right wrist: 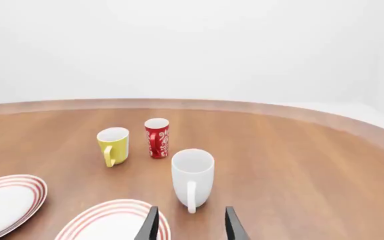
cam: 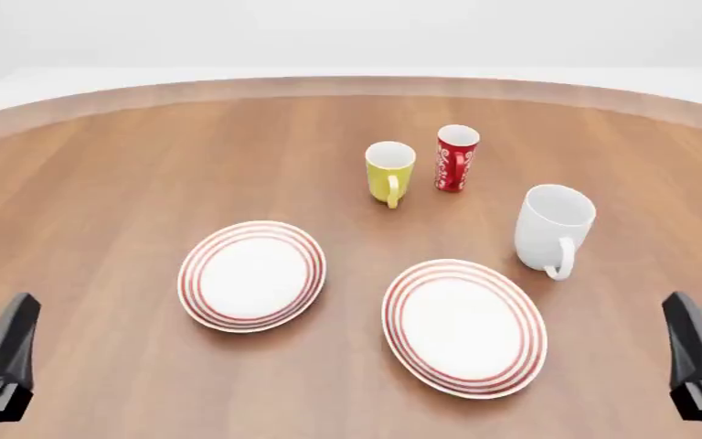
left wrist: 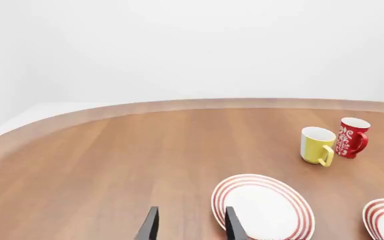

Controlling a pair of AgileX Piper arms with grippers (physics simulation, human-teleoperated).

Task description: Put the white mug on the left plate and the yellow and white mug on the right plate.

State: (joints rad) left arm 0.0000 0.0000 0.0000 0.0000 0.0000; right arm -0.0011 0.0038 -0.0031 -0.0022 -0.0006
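Observation:
The large white mug (cam: 554,227) stands upright on the table, right of the right plate (cam: 463,326), its handle toward the near edge. The small yellow and white mug (cam: 389,171) stands farther back near the middle. The left plate (cam: 251,274) lies bare, and so does the right plate. My left gripper (left wrist: 190,227) is open and empty near the table's front left, with the left plate (left wrist: 262,207) just ahead. My right gripper (right wrist: 190,227) is open and empty at the front right, with the white mug a short way ahead.
A tall red-and-white patterned cup (cam: 455,158) stands just right of the yellow and white mug, close to it. The table's curved far edge (cam: 351,84) runs across the back. Bare wood lies left of the left plate and behind the mugs.

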